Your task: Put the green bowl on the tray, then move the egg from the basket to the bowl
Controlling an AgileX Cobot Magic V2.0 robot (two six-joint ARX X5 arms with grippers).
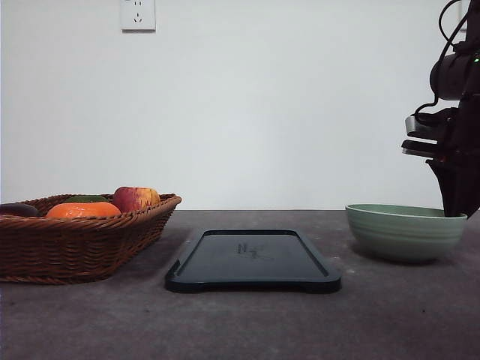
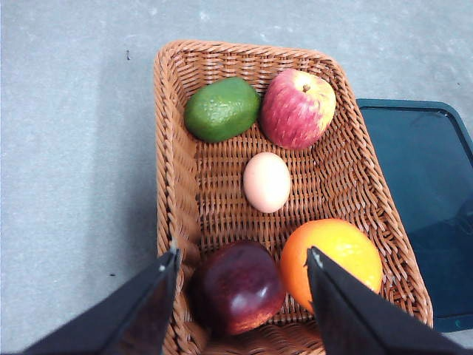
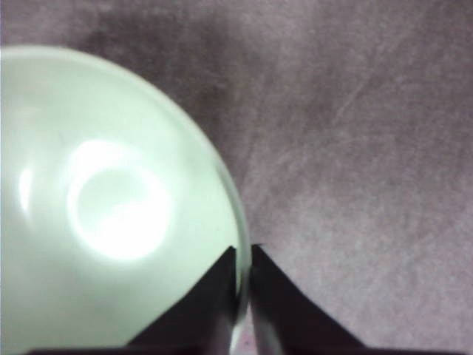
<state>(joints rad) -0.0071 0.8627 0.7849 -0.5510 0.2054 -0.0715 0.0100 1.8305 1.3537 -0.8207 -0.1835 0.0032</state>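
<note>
Over the rim of the pale sage-green round ceramic bowl [image 3: 111, 214], right gripper [image 3: 244, 255] clenched, jaws pinching the bowl wall, one inside, one outside. Bowl standing on the grey table [image 1: 390, 315], at the right, a small gap from the flat dark navy rectangular tray [image 1: 253, 261] lying bare at centre. Above the wide brown woven wicker basket [image 2: 177, 148], left gripper [image 2: 242, 259] released, jaws spread wide, touching nothing. Inside the basket: pale beige egg [image 2: 267, 182] at the middle, green avocado-like fruit [image 2: 222, 109] and red-yellow apple [image 2: 297, 108] beyond it, dark red apple [image 2: 238, 287] and orange [image 2: 334, 259] nearest the jaws. Basket at the table's left, just beside the tray. White wall socket [image 1: 138, 14] high on the wall.
</note>
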